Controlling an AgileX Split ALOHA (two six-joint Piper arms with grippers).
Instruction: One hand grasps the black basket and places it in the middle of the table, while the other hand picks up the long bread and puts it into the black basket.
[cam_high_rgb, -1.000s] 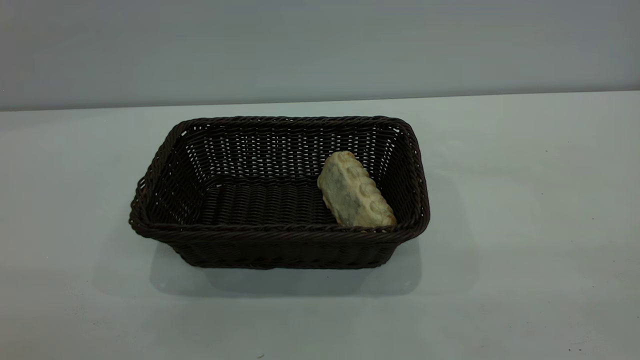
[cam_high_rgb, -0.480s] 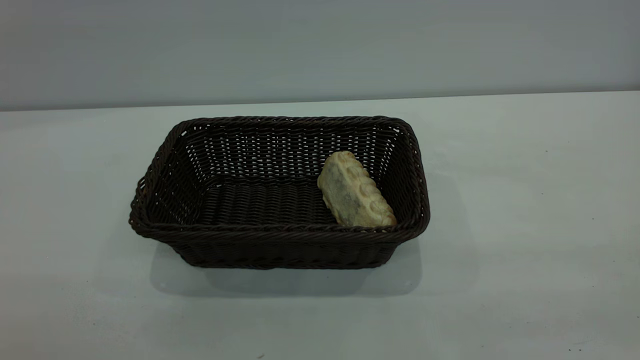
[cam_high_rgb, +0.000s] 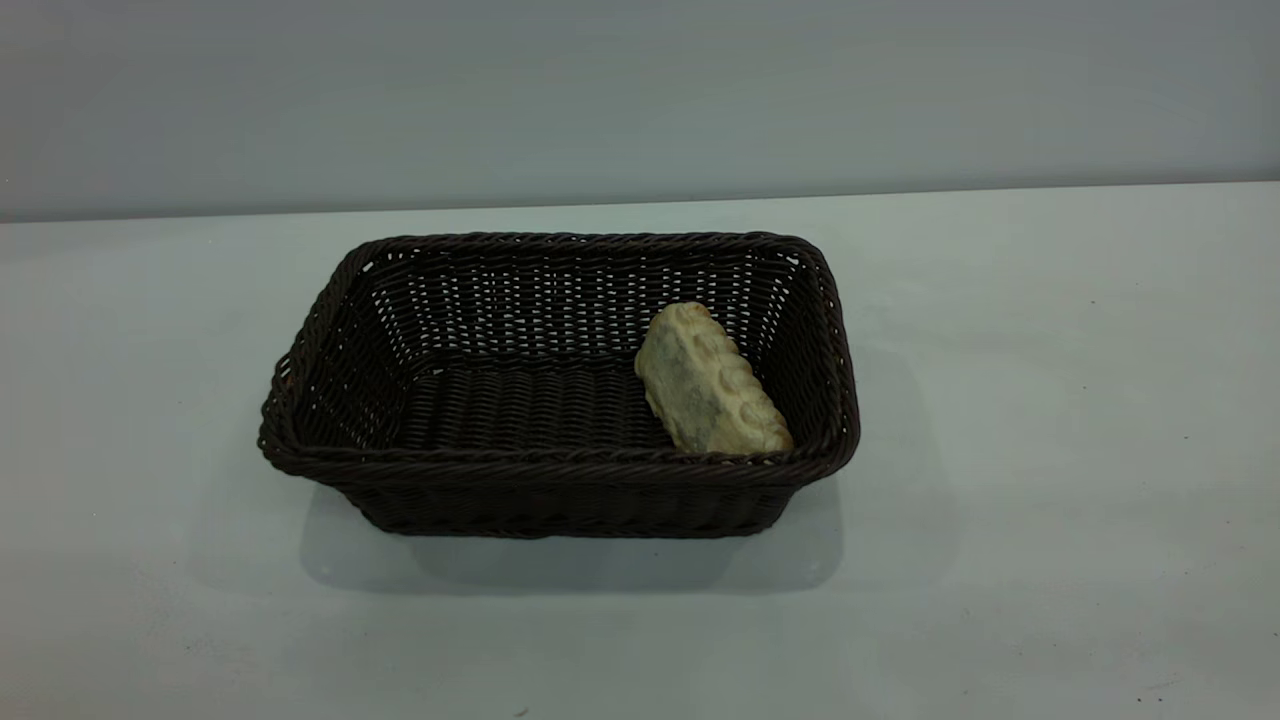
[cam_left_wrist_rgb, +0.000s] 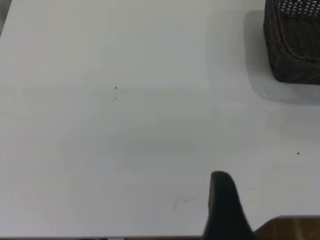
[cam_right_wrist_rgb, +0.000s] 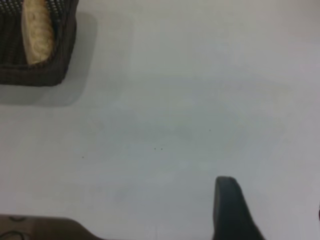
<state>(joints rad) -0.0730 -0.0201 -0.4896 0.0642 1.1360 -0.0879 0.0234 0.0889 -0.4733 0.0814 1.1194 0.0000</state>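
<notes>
Mid-table: the black basket (cam_high_rgb: 560, 470) sat square on the table (cam_high_rgb: 1050, 420), and neither arm showed in the exterior view.
Basket: dark woven wicker with a braided rim, upright, long side toward the camera, resting on the white top.
Bread: the long bread (cam_high_rgb: 708, 383) lay inside the basket at its right end, tipped on edge, its pale flecked underside turned toward the basket's middle and its ridged top toward the right wall.
Left gripper: pulled well back near the table's edge; only one dark fingertip (cam_left_wrist_rgb: 223, 200) poked into the left wrist view, so whether the left gripper was spread or pressed together I could not tell.
Basket from the left gripper: well apart, a corner of the weave (cam_left_wrist_rgb: 295, 45) just in sight far across bare white table (cam_left_wrist_rgb: 125, 125).
Right gripper: likewise drawn back, one dark fingertip (cam_right_wrist_rgb: 229, 202) showing in the right wrist view; spread or pressed together, I could not tell.
Bread from the right gripper: well apart, the loaf (cam_right_wrist_rgb: 37, 30) visible over the basket's corner (cam_right_wrist_rgb: 60, 65), a broad stretch of table (cam_right_wrist_rgb: 200, 100) between.
</notes>
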